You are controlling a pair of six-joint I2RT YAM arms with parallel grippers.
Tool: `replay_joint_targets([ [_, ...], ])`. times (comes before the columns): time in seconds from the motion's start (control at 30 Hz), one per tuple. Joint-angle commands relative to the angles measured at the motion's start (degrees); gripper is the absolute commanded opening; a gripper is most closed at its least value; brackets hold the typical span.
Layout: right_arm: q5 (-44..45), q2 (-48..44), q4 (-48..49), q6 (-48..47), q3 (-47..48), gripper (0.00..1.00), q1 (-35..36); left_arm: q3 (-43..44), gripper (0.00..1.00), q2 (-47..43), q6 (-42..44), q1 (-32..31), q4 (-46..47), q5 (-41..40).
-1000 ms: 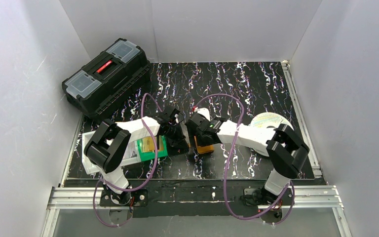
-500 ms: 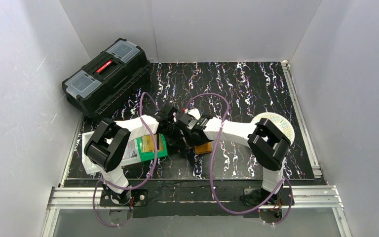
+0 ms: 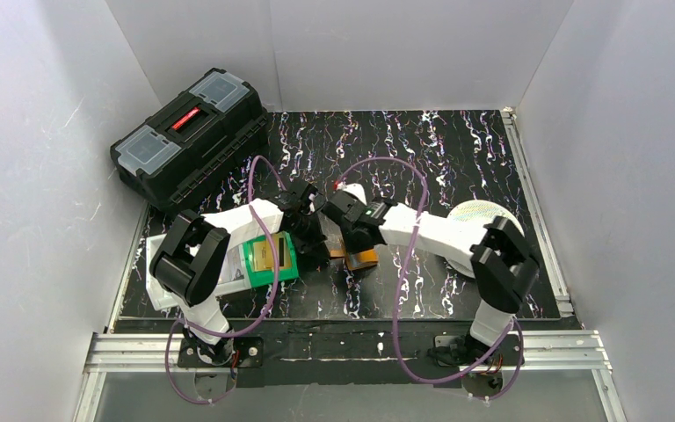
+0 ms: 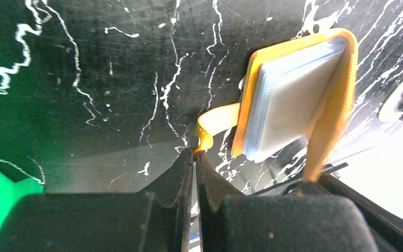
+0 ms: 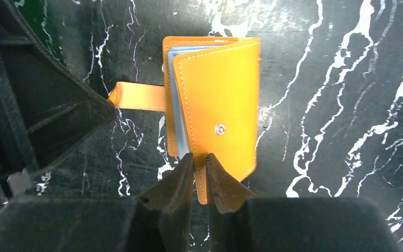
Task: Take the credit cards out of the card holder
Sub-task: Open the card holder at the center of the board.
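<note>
The card holder (image 5: 215, 100) is an orange wallet lying on the black marbled tabletop, with its snap cover on top and pale clear sleeves showing at its edge (image 4: 288, 100). My right gripper (image 5: 200, 156) is shut on the near edge of that cover. My left gripper (image 4: 194, 152) is shut on the tip of the holder's orange strap (image 4: 218, 118). From above, both grippers meet at the holder (image 3: 362, 258), left gripper (image 3: 314, 248) beside right gripper (image 3: 344, 246). Gold credit cards lie in the green bin. I cannot make out any cards inside the sleeves.
The green bin (image 3: 286, 269) sits just left of the holder, half under my left arm, with a white tray (image 3: 160, 274) beyond it. A black toolbox (image 3: 189, 136) stands at the back left. A round white patterned disc (image 3: 482, 214) lies at the right.
The right gripper's jaws closed from wide apart onto the cover's edge. The left gripper has stayed shut on the strap.
</note>
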Motion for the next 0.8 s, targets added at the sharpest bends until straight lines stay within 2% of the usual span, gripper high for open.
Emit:
replay_joint_targets([
  [0.0,-1.4,-6.1,-1.4,1.2,-1.6,0.19,-1.9,2.3,0.0,0.4,2.8,0.7,-5.3,-3.5],
  [0.2,-5.6,-9.9,-1.0,2.8,-6.0,0.11,-6.4,4.0,0.0,0.7,4.7,0.6,-6.9,-4.0],
  [0.43,-10.5,-12.6,1.3,4.1,-14.5,0.13,-12.7,5.3,0.0,1.4,6.8,0.7,-8.3,-3.5],
  [0.6,-12.6,-13.5,3.3,4.9,-17.7,0.15,-14.3,5.7,0.0,1.9,8.0,0.6,-8.8,-3.6],
  [0.77,-13.2,-14.8,4.6,5.2,-18.4,0.1,-14.7,6.5,0.0,1.5,9.3,0.6,-9.5,-3.7],
])
